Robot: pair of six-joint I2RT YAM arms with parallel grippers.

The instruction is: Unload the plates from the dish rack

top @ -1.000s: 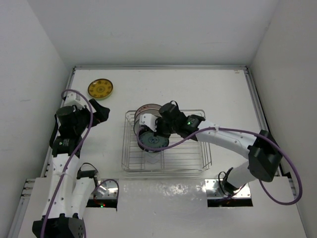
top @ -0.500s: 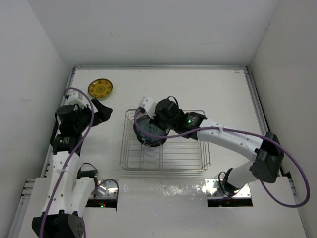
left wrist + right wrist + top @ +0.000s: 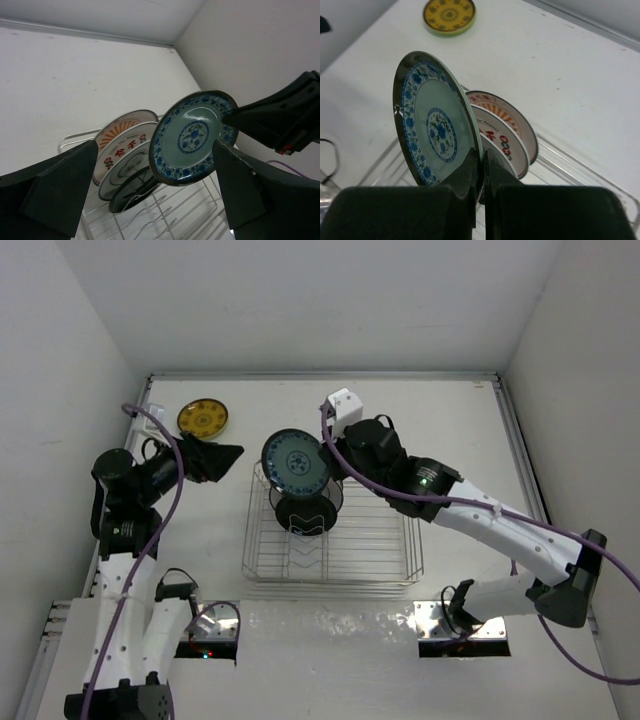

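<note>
My right gripper (image 3: 327,462) is shut on the rim of the teal-patterned plate (image 3: 296,464) and holds it upright in the air above the back left of the dish rack (image 3: 385,562). In the right wrist view the fingers (image 3: 470,172) pinch the plate's lower edge (image 3: 435,125). A black plate (image 3: 305,513) stands in the rack below. The left wrist view shows the held plate (image 3: 194,136) in front of the racked plates: red-orange pattern (image 3: 120,129), grey rings (image 3: 117,175), black (image 3: 131,194). My left gripper (image 3: 218,457) is open and empty, left of the rack, facing it.
A yellow-green patterned plate (image 3: 203,419) lies flat on the table at the back left, also in the right wrist view (image 3: 449,14). White walls close in the table on three sides. The rack's right slots (image 3: 375,530) hold nothing.
My right gripper has lifted the teal-patterned plate up out of the rack and back-left. My left gripper has swung toward the rack.
</note>
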